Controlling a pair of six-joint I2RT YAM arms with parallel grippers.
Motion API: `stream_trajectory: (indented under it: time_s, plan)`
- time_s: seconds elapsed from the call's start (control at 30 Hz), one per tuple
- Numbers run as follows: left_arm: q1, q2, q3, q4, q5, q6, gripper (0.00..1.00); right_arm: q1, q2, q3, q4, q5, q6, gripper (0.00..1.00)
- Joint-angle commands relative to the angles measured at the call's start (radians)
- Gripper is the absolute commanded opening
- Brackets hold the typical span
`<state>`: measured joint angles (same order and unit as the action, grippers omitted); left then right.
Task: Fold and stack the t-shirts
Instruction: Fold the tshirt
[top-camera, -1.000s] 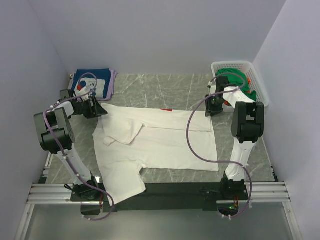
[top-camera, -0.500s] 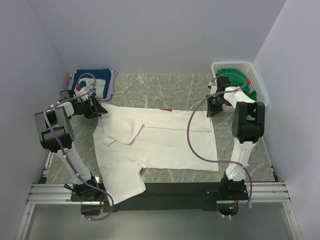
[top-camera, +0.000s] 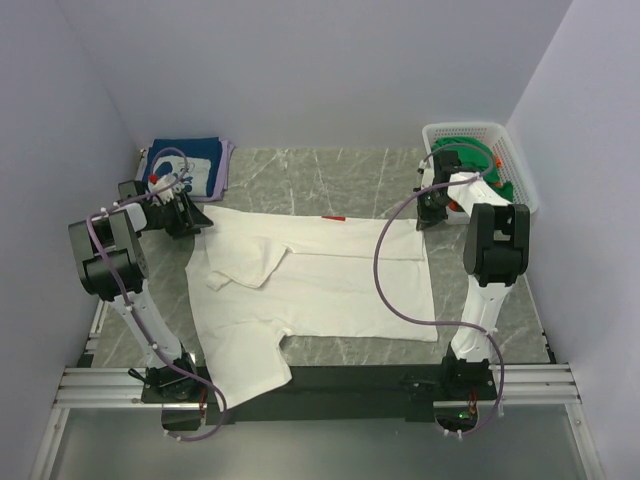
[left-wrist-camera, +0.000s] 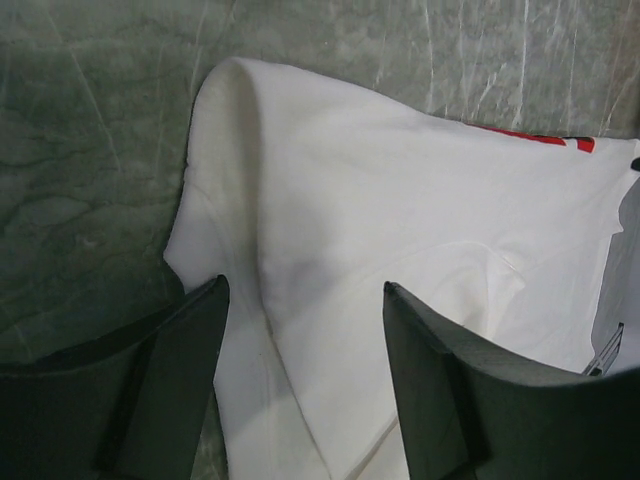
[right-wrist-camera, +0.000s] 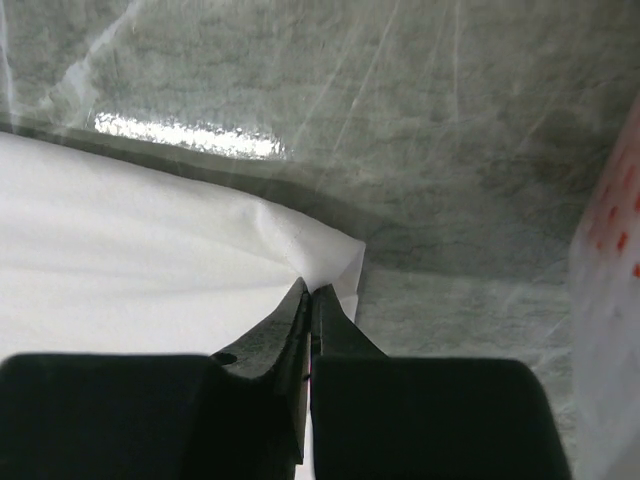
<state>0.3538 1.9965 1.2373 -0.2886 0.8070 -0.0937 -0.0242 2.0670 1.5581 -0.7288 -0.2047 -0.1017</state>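
From above, hard to make out either pair of fingers: small, dark shapes at the far corners of the large white t-shirt. That shirt spread across the marble table, one sleeve folded inward, near left part lying over the dark strip at the front edge. Only a sliver of red print visible at its far edge. Much clearer in the right wrist view: right gripper closed tight, tips pinching the far right corner of the white cloth, a thin fold caught between them. In the left wrist view, left gripper spread wide, straddling a raised ridge of cloth near the far left corner, gripping nothing. Impossible to tell whether its tips touch the table. Toward that view's upper right, the same red lettering. Shown only from above: navy t-shirt folded in the far left corner, and green t-shirts bunched in the white basket at far right, partly hidden behind the right arm.
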Motion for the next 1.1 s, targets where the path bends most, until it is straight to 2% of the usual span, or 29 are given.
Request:
stream_trajectory:
  time_s: [0.0, 0.37, 0.43, 0.47, 0.57, 0.6, 0.7, 0.83, 0.97, 1.07]
  plan:
    - [0.014, 0.025, 0.028, 0.022, -0.078, 0.006, 0.7, -0.005, -0.007, 0.054, 0.064, 0.086, -0.015, 0.0]
    - [0.016, 0.039, 0.05, 0.025, -0.086, 0.009, 0.69, 0.006, 0.077, 0.134, 0.042, 0.105, -0.029, 0.01]
    - [0.016, -0.002, 0.047, 0.032, -0.071, 0.021, 0.68, 0.013, 0.076, 0.14, 0.013, 0.103, -0.047, 0.09]
    - [0.016, -0.022, 0.045, 0.038, -0.045, 0.028, 0.67, 0.013, 0.064, 0.129, 0.011, 0.1, -0.05, 0.2]
    - [0.013, -0.1, 0.051, 0.04, -0.019, 0.051, 0.63, 0.017, -0.008, 0.103, 0.02, 0.088, -0.064, 0.37]
    - [0.01, -0.116, 0.06, 0.036, -0.02, 0.055, 0.6, 0.017, -0.042, 0.102, 0.016, 0.077, -0.07, 0.38]
    - [-0.024, -0.163, 0.08, 0.029, -0.034, 0.077, 0.54, 0.045, -0.091, 0.099, 0.005, 0.036, -0.084, 0.39]
    - [-0.105, -0.139, 0.093, 0.057, -0.055, 0.068, 0.5, 0.093, -0.094, 0.094, 0.002, 0.016, -0.095, 0.37]
    - [-0.134, -0.071, 0.114, 0.095, -0.1, -0.009, 0.43, 0.132, -0.041, 0.117, -0.026, 0.022, -0.105, 0.22]
    - [-0.138, -0.024, 0.126, 0.106, -0.114, -0.044, 0.39, 0.142, -0.008, 0.109, -0.018, 0.019, -0.108, 0.2]
